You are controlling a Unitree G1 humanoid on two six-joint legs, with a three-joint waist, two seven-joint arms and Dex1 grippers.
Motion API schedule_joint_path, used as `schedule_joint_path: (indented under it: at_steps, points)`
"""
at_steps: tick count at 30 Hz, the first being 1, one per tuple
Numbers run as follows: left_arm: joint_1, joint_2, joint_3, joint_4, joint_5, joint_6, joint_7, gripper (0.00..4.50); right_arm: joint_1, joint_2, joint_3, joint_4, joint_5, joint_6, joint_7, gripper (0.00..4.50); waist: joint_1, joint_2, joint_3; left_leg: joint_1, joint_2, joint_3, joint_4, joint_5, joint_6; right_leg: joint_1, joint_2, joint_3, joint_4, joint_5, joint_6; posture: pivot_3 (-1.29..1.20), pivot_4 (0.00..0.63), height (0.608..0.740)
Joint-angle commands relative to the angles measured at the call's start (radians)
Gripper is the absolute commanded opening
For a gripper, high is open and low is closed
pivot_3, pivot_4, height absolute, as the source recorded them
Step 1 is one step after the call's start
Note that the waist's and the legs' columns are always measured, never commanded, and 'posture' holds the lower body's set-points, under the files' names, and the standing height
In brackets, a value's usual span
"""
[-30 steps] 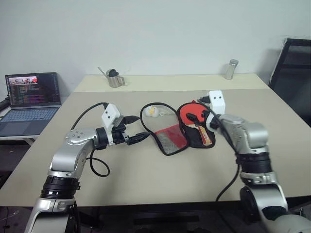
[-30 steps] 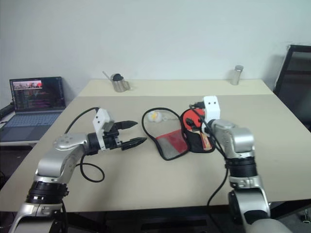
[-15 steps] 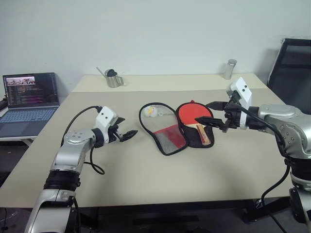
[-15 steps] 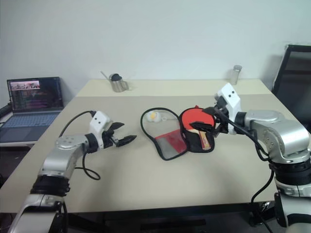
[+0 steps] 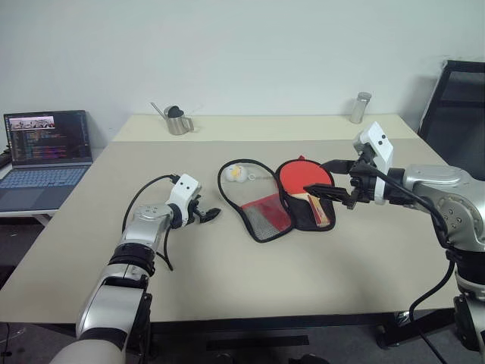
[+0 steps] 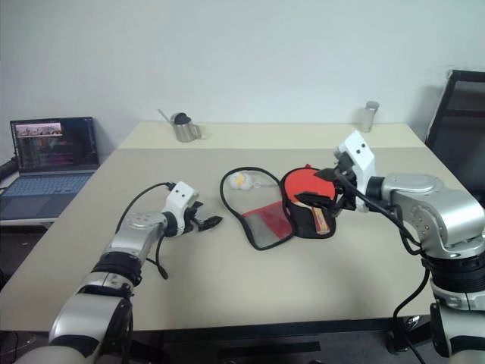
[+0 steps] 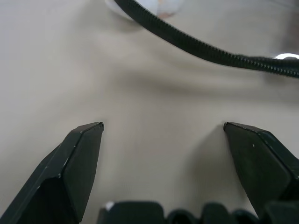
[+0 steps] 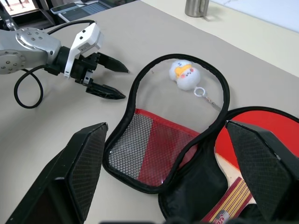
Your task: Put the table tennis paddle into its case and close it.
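The left gripper [image 5: 204,214] hangs low over the tan table [image 5: 227,280] with its jaws spread wide and nothing between them; ahead of its tips, just beyond a strip of bare tabletop, lies the black zipper edge of the case [image 5: 261,205]. The placing suggests it is set to pin or lift that open flap.

The case lies unzipped and spread flat, its red mesh panel face up. The table tennis paddle [image 5: 303,184] rests on the other, black half, red face up and striped handle toward the robot, so it looks seated but not yet covered.

The right gripper [image 5: 331,182] hovers above the paddle, jaws equally wide and empty, probably ready to steady it while the flap folds over.

The right wrist view reveals a small white plush charm [image 8: 185,73] on a keyring lying inside the zipper loop, and the left gripper's spread fingers from the side. The left wrist view shows how near the zipper runs past the fingertips [image 7: 84,140].

Farther off stand a metal pitcher [image 5: 178,121], a metal shaker [image 5: 359,108] and a laptop [image 5: 45,155].
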Motion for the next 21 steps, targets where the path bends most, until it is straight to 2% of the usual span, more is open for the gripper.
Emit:
schedule_joint_path:
  at_steps: [1,11,21]
  points:
    - [-0.072,-0.051,0.016,0.102,0.002,-0.05,0.001,4.5,-0.012,-0.012,-0.04,-0.027,0.012,-0.011,-0.013,4.44,0.004,-0.001,0.0,0.0,0.0,0.0,0.0,0.0,0.0,0.0,0.0,0.0,0.0,0.0,0.0,0.0,0.15,0.74]
    - [-0.2,-0.191,0.026,0.229,0.014,-0.086,-0.031,4.5,0.015,-0.064,-0.094,-0.046,0.023,0.007,-0.027,4.44,0.02,-0.002,0.001,-0.001,-0.001,0.001,0.001,0.0,0.0,0.0,-0.001,-0.001,-0.001,0.0,0.0,0.0,0.15,0.74]
    - [-0.394,-0.385,0.044,0.271,0.017,-0.118,-0.049,4.5,0.134,-0.204,-0.246,-0.101,0.045,0.07,-0.056,4.44,0.017,-0.007,0.004,-0.003,-0.001,0.002,0.0,-0.001,0.002,0.0,-0.001,-0.002,-0.004,0.0,0.001,0.0,0.15,0.74]
